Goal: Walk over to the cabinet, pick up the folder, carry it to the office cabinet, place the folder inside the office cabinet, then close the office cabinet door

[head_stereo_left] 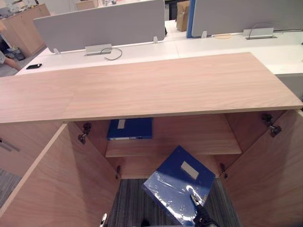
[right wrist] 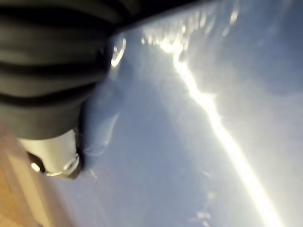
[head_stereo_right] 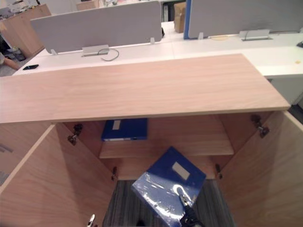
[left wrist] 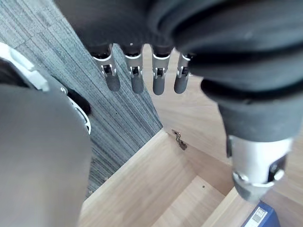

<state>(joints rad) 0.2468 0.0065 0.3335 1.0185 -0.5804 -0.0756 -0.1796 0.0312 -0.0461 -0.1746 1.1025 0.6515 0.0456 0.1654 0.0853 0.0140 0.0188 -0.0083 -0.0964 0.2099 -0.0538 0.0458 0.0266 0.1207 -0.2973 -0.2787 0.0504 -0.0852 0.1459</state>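
The robot's right hand (head_stereo_left: 201, 215) has its thumb (head_stereo_left: 193, 198) pressed down on the cover of a glossy blue folder with a white label (head_stereo_left: 176, 182). The fingers beneath it are out of my sight, so the grip reads as a pinch from above and below. Out from the thumb, the folder tilts up and away toward the open front of the light wooden office cabinet (head_stereo_left: 151, 85), its far corner just before the space under the wooden inner shelf (head_stereo_left: 189, 144). A second blue folder (head_stereo_left: 130, 128) lies flat on that shelf, well beyond the fingertips. Both wooden doors, left (head_stereo_left: 61, 184) and right (head_stereo_left: 270, 175), stand wide open. The left hand (left wrist: 158, 71) holds nothing, its fingers straight and side by side above grey striped carpet (left wrist: 71, 61).
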